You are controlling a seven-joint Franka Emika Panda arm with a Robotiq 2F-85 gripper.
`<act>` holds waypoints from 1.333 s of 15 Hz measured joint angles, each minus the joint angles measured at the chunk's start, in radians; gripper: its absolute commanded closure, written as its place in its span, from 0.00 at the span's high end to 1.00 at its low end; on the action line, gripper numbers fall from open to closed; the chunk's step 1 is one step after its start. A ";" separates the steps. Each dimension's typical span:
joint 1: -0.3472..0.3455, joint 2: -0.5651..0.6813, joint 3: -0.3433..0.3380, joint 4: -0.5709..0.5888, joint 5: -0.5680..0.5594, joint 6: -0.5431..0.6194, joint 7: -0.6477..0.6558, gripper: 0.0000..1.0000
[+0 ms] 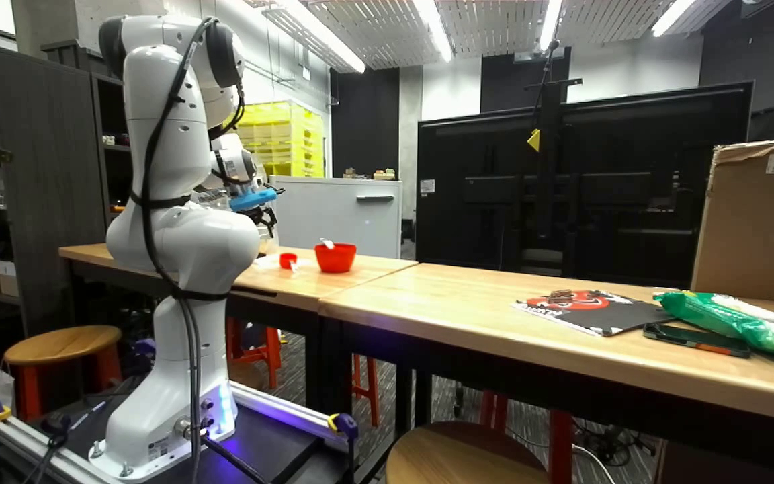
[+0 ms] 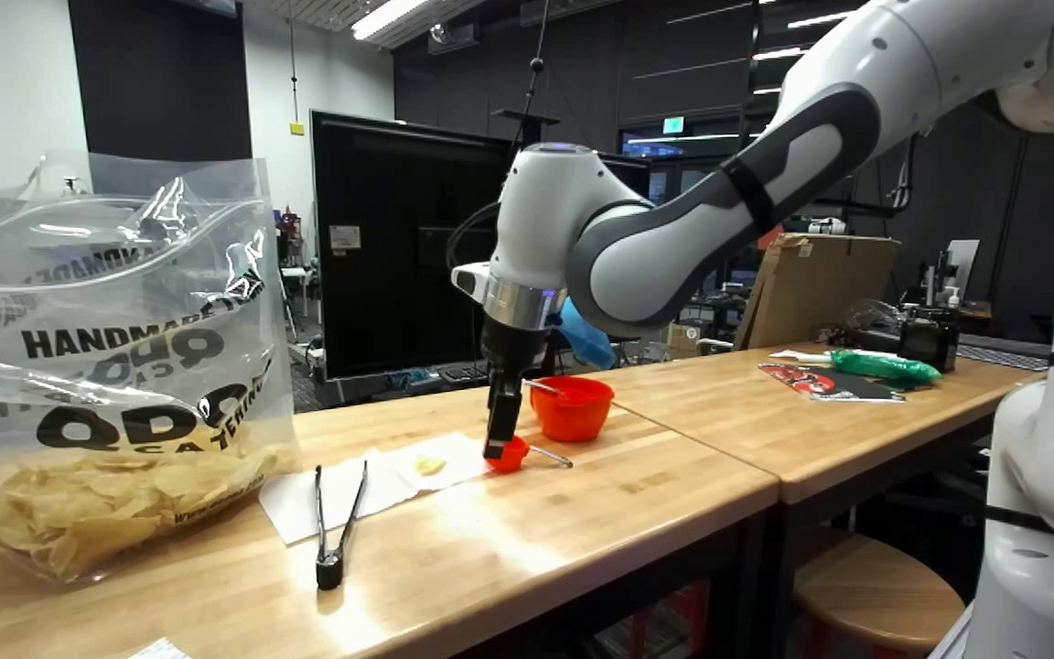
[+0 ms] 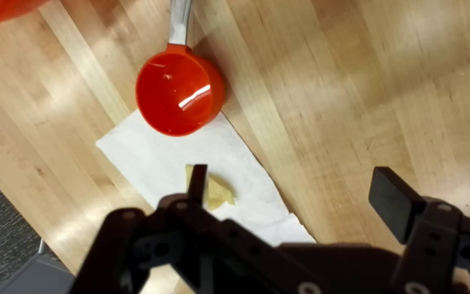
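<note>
Bag (image 2: 138, 366) w/ chips (image 2: 106, 503), bowl (image 2: 573, 421) w/ utensil (image 2: 542, 387), grppr (image 3: 294, 194) nr cup (image 3: 169, 96)

We see two light wooden tabletops (image 2: 600, 513) set edge to edge. On one we find a clear bag of chips (image 2: 124, 384), black tongs (image 2: 330, 567), white paper (image 2: 381, 485), a red measuring cup (image 3: 178, 94) at the paper's end and a red bowl (image 2: 573, 412); on the other, a dark printed sheet (image 1: 588, 314), a slim black object (image 1: 696, 339) and a green packet (image 1: 729, 319).
</note>
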 measured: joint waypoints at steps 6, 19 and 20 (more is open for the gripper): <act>-0.016 0.285 -0.015 0.195 -0.097 0.105 0.136 1.00; 0.139 0.381 -0.138 0.592 -0.264 -0.196 0.526 1.00; 0.138 0.380 -0.135 0.593 -0.238 -0.238 0.543 1.00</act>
